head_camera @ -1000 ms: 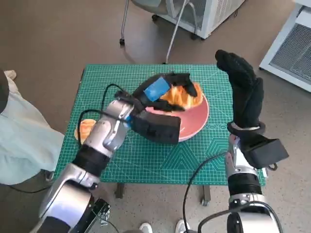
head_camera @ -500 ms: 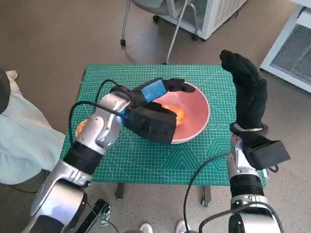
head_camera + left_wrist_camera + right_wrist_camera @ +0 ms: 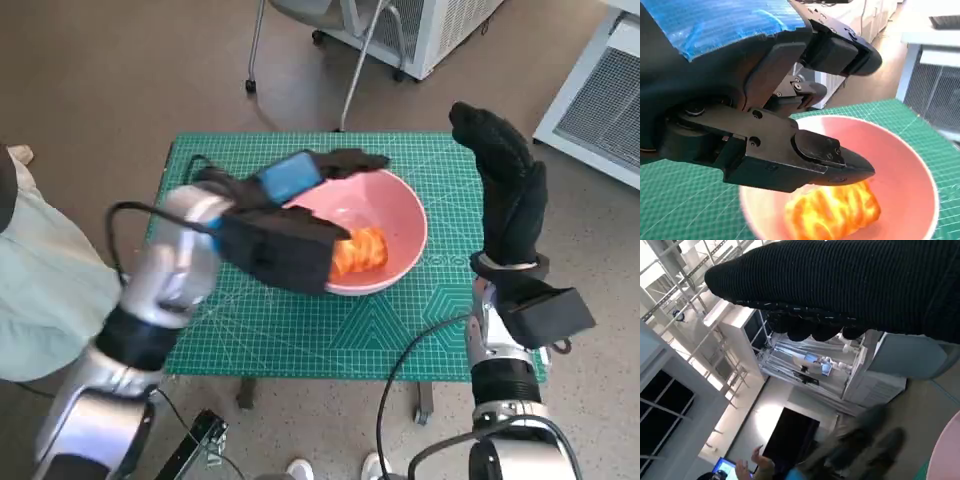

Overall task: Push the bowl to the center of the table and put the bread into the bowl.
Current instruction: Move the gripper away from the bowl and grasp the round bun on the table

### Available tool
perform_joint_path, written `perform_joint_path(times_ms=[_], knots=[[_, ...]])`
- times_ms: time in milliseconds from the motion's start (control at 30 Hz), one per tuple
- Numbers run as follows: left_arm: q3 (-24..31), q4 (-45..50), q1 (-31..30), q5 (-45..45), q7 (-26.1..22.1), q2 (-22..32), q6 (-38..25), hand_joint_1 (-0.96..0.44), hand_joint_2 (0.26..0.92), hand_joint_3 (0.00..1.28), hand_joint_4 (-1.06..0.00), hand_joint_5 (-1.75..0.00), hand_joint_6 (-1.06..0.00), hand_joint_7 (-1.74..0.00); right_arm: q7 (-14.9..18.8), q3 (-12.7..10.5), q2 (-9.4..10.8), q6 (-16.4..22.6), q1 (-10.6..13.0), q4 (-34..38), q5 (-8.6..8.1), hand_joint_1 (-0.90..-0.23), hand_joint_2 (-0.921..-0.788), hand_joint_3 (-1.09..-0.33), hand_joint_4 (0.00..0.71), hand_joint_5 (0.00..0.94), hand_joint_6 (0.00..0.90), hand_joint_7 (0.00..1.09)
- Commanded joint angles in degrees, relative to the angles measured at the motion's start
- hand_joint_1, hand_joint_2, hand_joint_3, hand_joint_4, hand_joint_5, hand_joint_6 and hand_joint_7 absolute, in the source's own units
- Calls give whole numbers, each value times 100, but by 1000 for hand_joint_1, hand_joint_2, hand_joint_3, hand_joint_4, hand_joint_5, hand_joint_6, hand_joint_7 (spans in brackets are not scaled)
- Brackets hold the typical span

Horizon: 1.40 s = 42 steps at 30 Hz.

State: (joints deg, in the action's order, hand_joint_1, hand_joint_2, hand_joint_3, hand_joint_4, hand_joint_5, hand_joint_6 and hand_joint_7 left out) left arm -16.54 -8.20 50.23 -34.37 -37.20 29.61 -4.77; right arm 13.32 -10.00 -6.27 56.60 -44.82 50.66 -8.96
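Green grid mat on desk (image 3: 300,330), no readable labels I can see. Bread (image 3: 362,250) in pink bowl (image 3: 405,215). Left robot hand (image 3: 290,180) released above it; right robot hand (image 3: 505,190) raised, fingers spread, empty.

Head view looks steeply down; left wrist view closely shares its bowl (image 3: 400,225).

Left hand (image 3: 290,180) empty, fingers (image 3: 830,150) apart; right hand (image 3: 505,185) raised flat.

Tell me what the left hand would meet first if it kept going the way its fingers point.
Likely the far rim of the pink bowl; the left hand points across it, above the bread. Its height is unclear.
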Motion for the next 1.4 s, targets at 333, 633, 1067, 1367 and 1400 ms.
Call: perform_joint_path(times_ms=[333, 633, 1067, 1367, 1400], knots=[[1424, 1985, -1313, 71, -940, 2081, -533, 34, 870, 4, -201, -15, -343, -34, 344, -27, 72, -169, 103, 13, -311, -450, -905, -656, 429, 2, 123, 849], [1714, 2376, -2473, -553, -1144, 3319, -267, 157, 876, 10, -104, -1, -246, -2, 387, -47, 60, -178, 33, 98, -297, -438, -895, -675, 427, 2, 121, 857], [1782, 2224, -3022, -268, -1209, 3339, -368, 190, 870, 9, -50, 0, -198, -2, 403, -22, 42, -141, -63, 213, -204, -431, -859, -745, 408, 2, 118, 866], [1424, 1920, -2929, -414, -1053, 3246, -159, 163, 862, 5, -56, -3, -217, -9, 445, -20, -8, -130, -63, 210, -193, -430, -855, -756, 413, 4, 117, 864], [1379, 1867, -2907, -430, -1028, 3231, -131, 161, 859, 3, -58, -3, -221, -10, 447, -20, -13, -127, -60, 210, -192, -430, -855, -757, 413, 4, 117, 864]])
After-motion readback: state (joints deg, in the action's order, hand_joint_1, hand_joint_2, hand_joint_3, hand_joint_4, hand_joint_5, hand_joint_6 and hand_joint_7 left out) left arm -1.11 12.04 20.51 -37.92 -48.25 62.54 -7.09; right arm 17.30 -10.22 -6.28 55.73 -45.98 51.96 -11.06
